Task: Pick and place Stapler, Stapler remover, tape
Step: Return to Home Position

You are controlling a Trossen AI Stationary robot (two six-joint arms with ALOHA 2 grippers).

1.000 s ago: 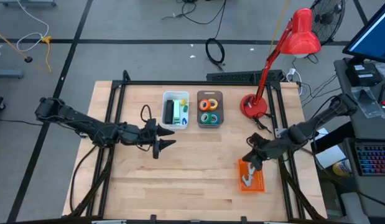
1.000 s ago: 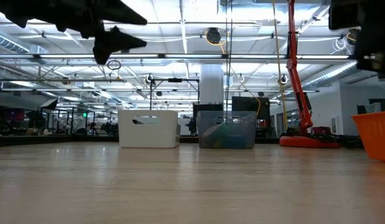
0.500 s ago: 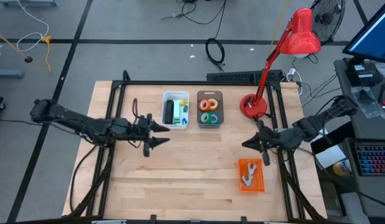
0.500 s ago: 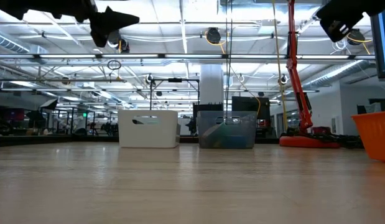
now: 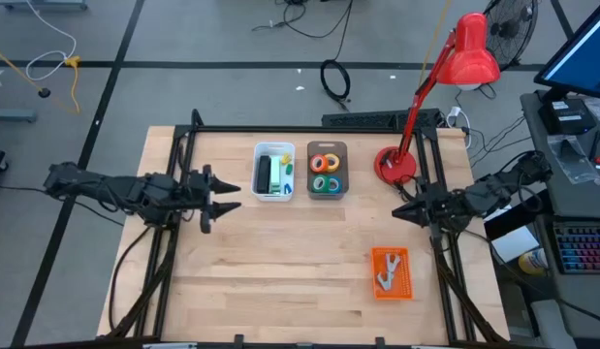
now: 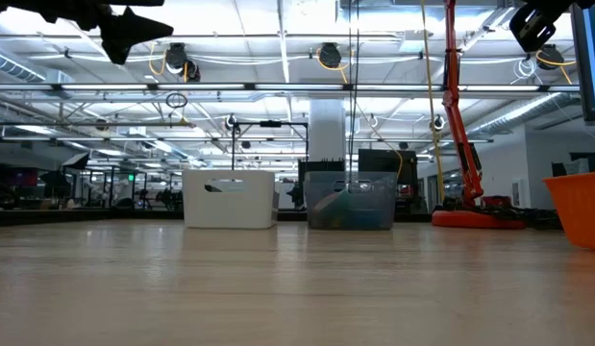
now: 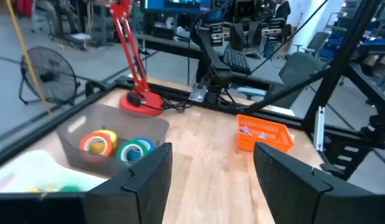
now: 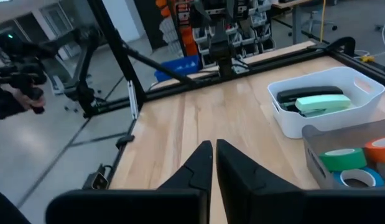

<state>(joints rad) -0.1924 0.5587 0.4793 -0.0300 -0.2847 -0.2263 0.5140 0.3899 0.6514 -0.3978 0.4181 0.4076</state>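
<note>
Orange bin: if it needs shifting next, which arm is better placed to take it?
Right, probably. The right gripper hangs at the table's right edge, on the same side as the orange bin. The left gripper is across the table, beside the white bin.

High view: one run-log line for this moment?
left gripper open, over table left | right gripper shut, over table right | tape in grey bin | staplers in white bin | removers in orange bin
</note>
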